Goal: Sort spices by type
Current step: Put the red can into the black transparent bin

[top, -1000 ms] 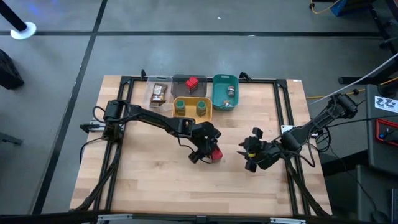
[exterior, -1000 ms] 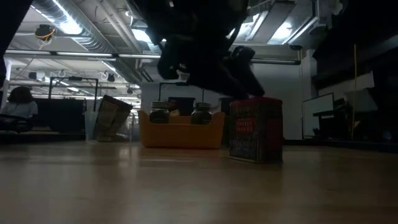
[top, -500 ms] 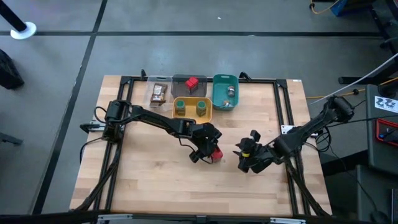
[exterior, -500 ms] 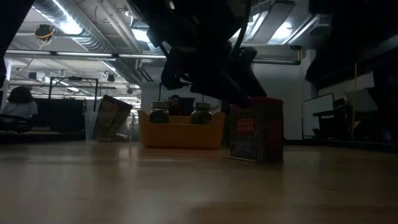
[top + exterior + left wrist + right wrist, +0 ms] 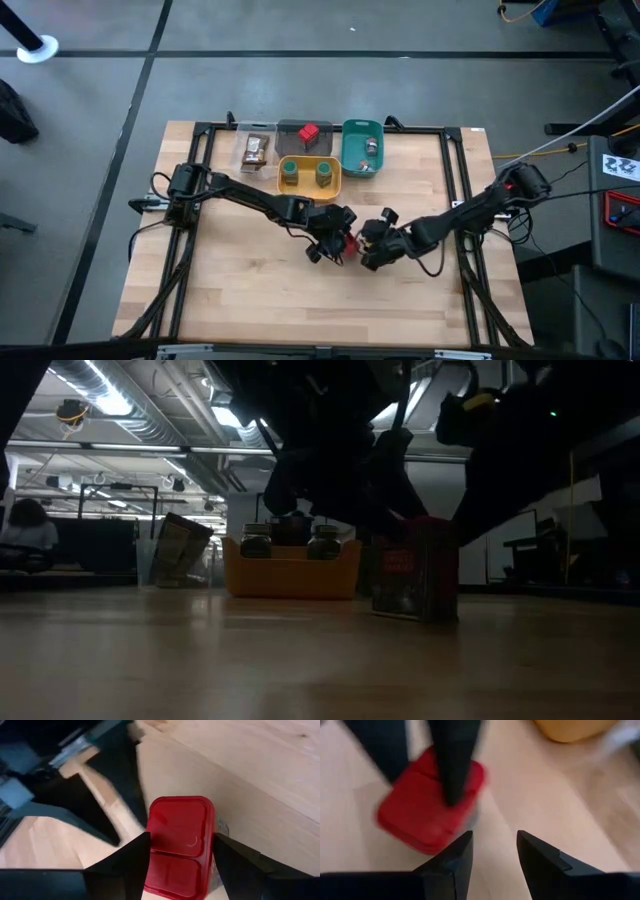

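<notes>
The left end effector (image 5: 177, 870) straddles the small red rectangular plastic-lidded spice box (image 5: 181, 840), fingers apart beside its long sides. The right end effector (image 5: 492, 862), also spread, hovers just beside it. The box looks light, stiff and smooth-sided; gripping its flat sides below the lid seems safest.

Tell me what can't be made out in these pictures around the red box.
- Red box label: low view, too dark to read.
- Left tool grip: its fingers flank the box in the left wrist view; contact unclear.
- Right tool: right wrist view blurred; high view too small.
- Grey tray, teal tray contents: too small in the high view.
</notes>
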Controlling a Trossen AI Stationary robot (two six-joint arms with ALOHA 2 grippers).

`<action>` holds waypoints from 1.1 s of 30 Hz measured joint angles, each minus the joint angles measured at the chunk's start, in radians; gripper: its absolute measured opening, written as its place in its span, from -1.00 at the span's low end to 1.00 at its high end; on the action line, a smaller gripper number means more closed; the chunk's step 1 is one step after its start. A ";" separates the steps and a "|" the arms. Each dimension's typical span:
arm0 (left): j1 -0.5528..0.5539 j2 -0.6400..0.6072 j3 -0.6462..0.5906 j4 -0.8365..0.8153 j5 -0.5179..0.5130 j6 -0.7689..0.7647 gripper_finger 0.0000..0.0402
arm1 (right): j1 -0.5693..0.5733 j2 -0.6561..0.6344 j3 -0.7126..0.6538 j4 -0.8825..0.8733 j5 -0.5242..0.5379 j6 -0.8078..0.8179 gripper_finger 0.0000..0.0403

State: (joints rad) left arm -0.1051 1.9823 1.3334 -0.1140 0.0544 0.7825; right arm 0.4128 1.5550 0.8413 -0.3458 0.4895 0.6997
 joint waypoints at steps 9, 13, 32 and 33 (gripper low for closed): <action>-0.015 -0.002 0.000 -0.009 -0.046 -0.020 0.01 | -0.001 0.017 -0.002 0.097 -0.038 -0.124 -0.24; -0.027 -0.002 0.000 -0.008 -0.094 -0.026 0.01 | -0.002 0.017 -0.002 0.101 -0.049 -0.124 -0.24; -0.043 0.000 -0.003 0.034 -0.175 -0.018 0.13 | -0.002 0.016 -0.002 0.102 -0.064 -0.127 -0.24; -0.043 0.000 -0.003 0.034 -0.177 -0.031 0.17 | -0.002 0.016 -0.002 0.102 -0.064 -0.128 -0.24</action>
State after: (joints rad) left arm -0.1482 1.9823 1.3300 -0.0799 -0.1230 0.7518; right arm 0.4110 1.5715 0.8394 -0.2436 0.4253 0.5718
